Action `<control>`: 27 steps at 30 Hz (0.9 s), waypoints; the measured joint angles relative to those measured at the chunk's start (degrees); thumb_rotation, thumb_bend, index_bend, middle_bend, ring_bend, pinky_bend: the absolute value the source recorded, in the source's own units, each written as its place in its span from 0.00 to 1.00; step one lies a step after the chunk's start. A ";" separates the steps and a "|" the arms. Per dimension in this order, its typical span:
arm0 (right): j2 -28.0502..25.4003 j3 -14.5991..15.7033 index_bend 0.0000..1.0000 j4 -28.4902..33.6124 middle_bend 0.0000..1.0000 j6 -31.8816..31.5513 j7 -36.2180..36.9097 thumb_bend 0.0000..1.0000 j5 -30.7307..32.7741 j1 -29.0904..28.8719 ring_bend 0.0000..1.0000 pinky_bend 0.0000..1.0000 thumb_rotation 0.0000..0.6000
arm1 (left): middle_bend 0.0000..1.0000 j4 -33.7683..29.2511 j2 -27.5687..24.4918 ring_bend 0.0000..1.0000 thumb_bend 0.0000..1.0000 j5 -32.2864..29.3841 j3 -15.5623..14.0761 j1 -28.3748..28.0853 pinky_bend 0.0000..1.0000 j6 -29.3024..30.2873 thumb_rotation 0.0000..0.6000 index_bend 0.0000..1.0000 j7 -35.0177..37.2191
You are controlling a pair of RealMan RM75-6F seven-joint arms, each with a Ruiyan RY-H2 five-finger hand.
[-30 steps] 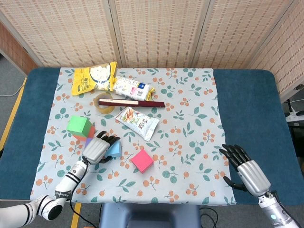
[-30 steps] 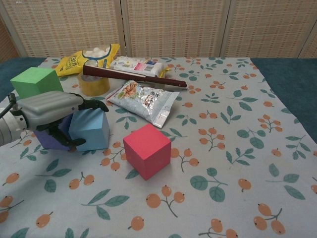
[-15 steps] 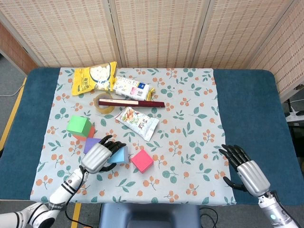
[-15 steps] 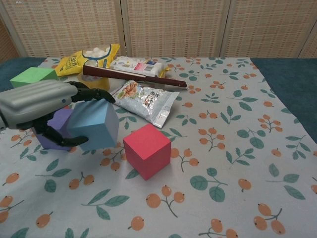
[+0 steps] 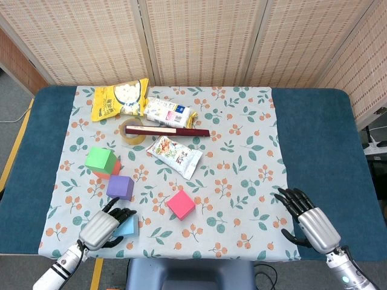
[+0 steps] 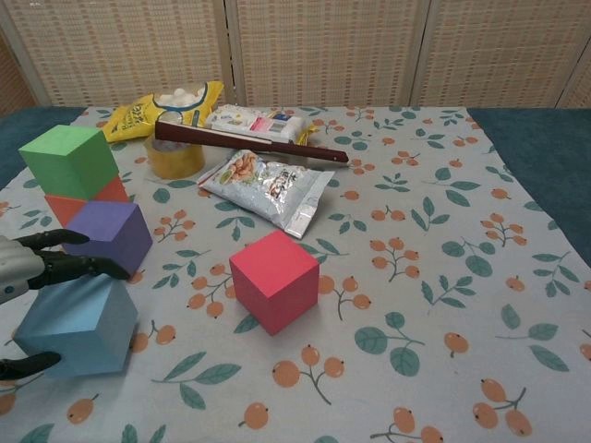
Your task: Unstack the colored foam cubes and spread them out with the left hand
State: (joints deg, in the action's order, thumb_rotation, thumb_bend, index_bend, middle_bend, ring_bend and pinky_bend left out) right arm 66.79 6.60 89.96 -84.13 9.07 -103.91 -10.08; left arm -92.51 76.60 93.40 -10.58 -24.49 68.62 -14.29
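Nearby: left hand [image 6: 37,277] grasping blue cube [image 6: 78,325]; purple cube [image 6: 111,234] just behind.

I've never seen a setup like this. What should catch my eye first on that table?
Probably the bright foam cubes on the flowered cloth: a green cube stacked on an orange one at the left, a purple cube beside them, a pink cube alone mid-table. At the near left edge, the robot's left hand grips a blue cube. Snack bags lie at the back.

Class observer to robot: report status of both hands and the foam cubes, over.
Left hand holds blue cube at near table edge. Right hand open, idle. Green cube sits on orange cube; purple cube and pink cube apart.
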 measured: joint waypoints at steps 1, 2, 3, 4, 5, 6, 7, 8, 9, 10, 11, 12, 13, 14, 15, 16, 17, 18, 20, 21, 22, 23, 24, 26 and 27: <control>0.01 -0.02 0.00 -0.02 0.00 0.01 -0.01 0.21 0.03 -0.01 0.00 0.00 1.00 | 0.00 -0.12 -0.22 0.00 0.36 0.19 0.08 0.07 0.00 0.16 1.00 0.00 0.40; 0.01 -0.04 0.00 -0.03 0.00 0.03 -0.04 0.21 0.06 -0.02 0.00 0.00 1.00 | 0.00 -0.22 -0.38 0.00 0.36 0.28 0.12 0.11 0.00 0.25 1.00 0.00 0.62; 0.03 -0.06 0.00 -0.07 0.00 0.07 -0.05 0.21 0.11 -0.04 0.00 0.00 1.00 | 0.00 -0.47 -0.78 0.00 0.35 0.49 0.19 0.19 0.00 0.40 1.00 0.00 0.91; 0.06 -0.07 0.00 -0.11 0.00 0.17 -0.06 0.21 0.17 -0.07 0.00 0.00 1.00 | 0.00 -0.67 -1.13 0.00 0.35 0.65 0.20 0.24 0.00 0.46 1.00 0.00 0.98; 0.07 -0.09 0.00 -0.12 0.00 0.25 -0.06 0.21 0.22 -0.10 0.00 0.00 1.00 | 0.00 -0.91 -1.51 0.00 0.35 0.82 0.18 0.29 0.00 0.50 1.00 0.00 0.92; 0.08 -0.11 0.00 -0.14 0.00 0.31 -0.07 0.21 0.27 -0.13 0.00 0.00 1.00 | 0.00 -1.31 -2.00 0.00 0.35 1.06 0.13 0.40 0.00 0.57 1.00 0.00 0.63; 0.11 -0.14 0.00 -0.20 0.00 0.38 -0.11 0.21 0.37 -0.16 0.00 0.00 1.00 | 0.00 -1.69 -2.30 0.00 0.35 1.22 0.06 0.52 0.00 0.61 1.00 0.00 0.36; 0.14 -0.17 0.00 -0.22 0.00 0.43 -0.14 0.21 0.45 -0.17 0.00 0.00 1.00 | 0.00 -2.11 -2.59 0.00 0.35 1.36 -0.03 0.62 0.00 0.63 1.00 0.00 0.11; 0.15 -0.17 0.00 -0.21 0.00 0.48 -0.15 0.21 0.47 -0.18 0.00 0.00 1.00 | 0.00 -2.73 -3.02 0.00 0.35 1.55 -0.13 0.74 0.00 0.66 1.00 0.00 -0.07; 0.16 -0.14 0.00 -0.18 0.00 0.54 -0.15 0.21 0.48 -0.19 0.00 0.00 1.00 | 0.00 -3.23 -3.40 0.00 0.34 1.73 -0.17 0.84 0.00 0.73 1.00 0.00 -0.10; 0.14 -0.12 0.00 -0.16 0.00 0.51 -0.15 0.21 0.45 -0.18 0.00 0.00 1.00 | 0.00 -3.68 -3.83 0.00 0.33 1.95 -0.19 0.94 0.00 0.92 1.00 0.00 -0.14; 0.11 -0.11 0.00 -0.13 0.00 0.44 -0.15 0.21 0.41 -0.17 0.00 0.00 1.00 | 0.00 -4.04 -4.33 0.00 0.32 2.21 -0.08 1.11 0.00 1.43 1.00 0.00 -0.33; 0.09 -0.12 0.00 -0.11 0.00 0.30 -0.16 0.21 0.37 -0.14 0.00 0.00 1.00 | 0.00 -4.08 -4.50 0.00 0.32 2.39 0.15 1.31 0.00 2.10 1.00 0.00 -0.75; 0.06 -0.13 0.00 -0.10 0.00 0.20 -0.17 0.21 0.35 -0.11 0.00 0.00 1.00 | 0.00 -3.98 -4.56 0.00 0.31 2.59 0.53 1.57 0.00 3.04 1.00 0.00 -1.51; 0.03 -0.15 0.00 -0.10 0.00 0.15 -0.17 0.21 0.36 -0.09 0.00 0.00 1.00 | 0.00 -3.68 -4.53 0.00 0.31 2.83 1.24 2.04 0.00 4.75 1.00 0.00 -2.91; 0.02 -0.16 0.00 -0.09 0.00 0.14 -0.13 0.21 0.40 -0.08 0.00 0.00 1.00 | 0.00 -3.39 -4.44 0.00 0.32 2.99 1.94 2.44 0.00 6.34 1.00 0.00 -4.08; 0.03 -0.16 0.00 -0.09 0.00 0.18 -0.11 0.21 0.42 -0.09 0.00 0.00 1.00 | 0.00 -2.91 -4.34 0.00 0.32 3.11 3.08 2.99 0.00 8.72 1.00 0.00 -5.57; 0.07 -0.16 0.00 -0.11 0.00 0.25 -0.11 0.21 0.44 -0.11 0.00 0.00 1.00 | 0.00 -2.52 -4.32 0.00 0.32 3.08 4.13 3.37 0.00 10.54 1.00 0.00 -6.63; 0.17 -0.13 0.00 -0.16 0.00 0.50 -0.15 0.21 0.48 -0.17 0.00 0.00 1.00 | 0.00 -2.11 -4.48 0.00 0.32 2.50 6.21 3.75 0.00 13.61 1.00 0.00 -8.03; 0.21 -0.11 0.00 -0.19 0.00 0.63 -0.22 0.21 0.51 -0.20 0.00 0.00 1.00 | 0.00 -1.93 -4.76 0.00 0.32 1.65 7.22 3.81 0.00 14.76 1.00 0.00 -8.07; 0.26 -0.10 0.00 -0.21 0.00 0.76 -0.39 0.21 0.55 -0.23 0.00 0.00 1.00 | 0.00 -1.71 -5.01 0.00 0.32 0.78 7.90 3.78 0.00 15.02 1.00 0.00 -7.67; 0.30 -0.09 0.00 -0.22 0.00 0.83 -0.55 0.21 0.58 -0.24 0.00 0.00 1.00 | 0.00 -1.38 -5.28 0.00 0.32 -0.25 8.68 3.68 0.00 14.81 1.00 0.00 -7.00; 0.34 -0.07 0.00 -0.23 0.00 0.89 -0.72 0.21 0.59 -0.24 0.00 0.00 1.00 | 0.00 -0.70 -5.63 0.00 0.32 -1.80 10.09 3.43 0.00 13.99 1.00 0.00 -5.75; 0.44 -0.05 0.00 -0.24 0.00 0.98 -1.20 0.21 0.60 -0.23 0.00 0.00 1.00 | 0.00 0.89 -6.08 0.00 0.32 -4.07 12.55 2.73 0.00 11.98 1.00 0.00 -3.28; 0.50 -0.06 0.00 -0.25 0.00 0.98 -1.43 0.21 0.61 -0.20 0.00 0.00 1.00 | 0.00 2.01 -6.34 0.00 0.32 -5.26 13.89 2.07 0.00 10.26 1.00 0.00 -1.52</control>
State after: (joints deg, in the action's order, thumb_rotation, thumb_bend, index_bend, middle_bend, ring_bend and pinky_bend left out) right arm 67.29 6.53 89.71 -83.15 7.64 -103.30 -10.28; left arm -90.50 70.26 88.13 3.31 -22.42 78.88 -15.81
